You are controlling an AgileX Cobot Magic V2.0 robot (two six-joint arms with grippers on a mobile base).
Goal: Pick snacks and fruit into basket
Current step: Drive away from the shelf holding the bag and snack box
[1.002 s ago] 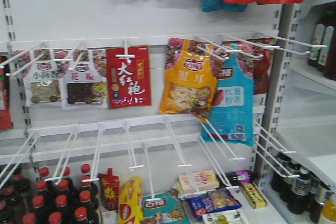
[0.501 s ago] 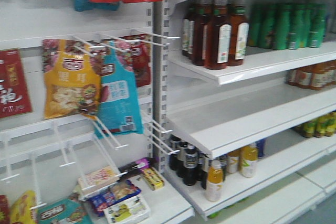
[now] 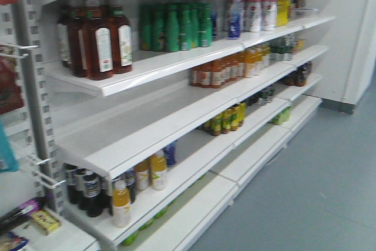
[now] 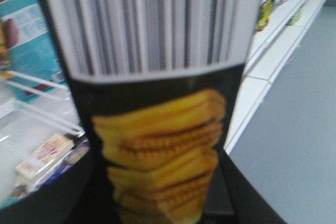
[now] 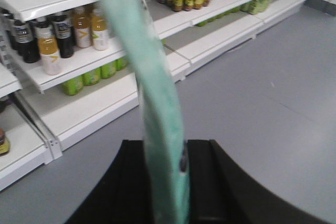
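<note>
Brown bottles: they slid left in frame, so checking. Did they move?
No. The brown bottles stay at the left end of their shelf; the view turned right.

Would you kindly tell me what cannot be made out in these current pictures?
Left wrist view: the dark pouch fills the middle of the frame and is blurred, so its lettering is unreadable.
Right wrist view: the teal pouch shows edge-on, so its print is unseen.
Front view: labels on the brown bottles are too blurred to read.
No view shows a basket or fruit.
</note>
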